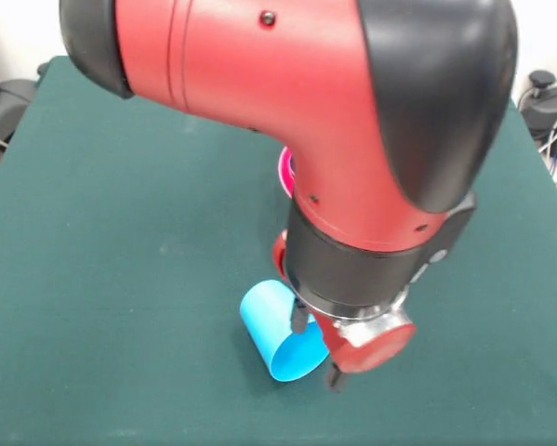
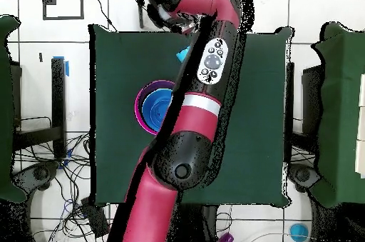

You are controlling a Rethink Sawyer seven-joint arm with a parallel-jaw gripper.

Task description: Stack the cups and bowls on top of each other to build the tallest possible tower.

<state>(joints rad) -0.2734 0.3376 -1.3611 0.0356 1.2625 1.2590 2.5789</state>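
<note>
The sky-blue cup [image 1: 278,330] lies on its side on the green table [image 1: 120,260], in the front view at about six o'clock from the table's middle, close to the near edge. Its long axis runs from ten o'clock to four o'clock: the closed base points up-left and the open mouth faces down-right, showing the bright inner wall. The gripper [image 1: 317,351] overlaps that mouth in the picture; one dark fingertip [image 1: 299,321] shows in front of the rim at the upper side and another shows just past the lower rim, though I cannot tell whether the jaws are around the cup's mouth or still above it, or whether they are pressing it. The red and black arm [image 1: 334,121] fills the upper picture and hides all but a pink sliver of the tower [image 1: 284,172]. Overhead, the tower [image 2: 153,107] sits at nine o'clock from the table's centre, a blue bowl [image 2: 158,105] nested in the pink bowl [image 2: 140,114], with a corner of the cup [image 2: 182,55] showing well apart at twelve o'clock.
</note>
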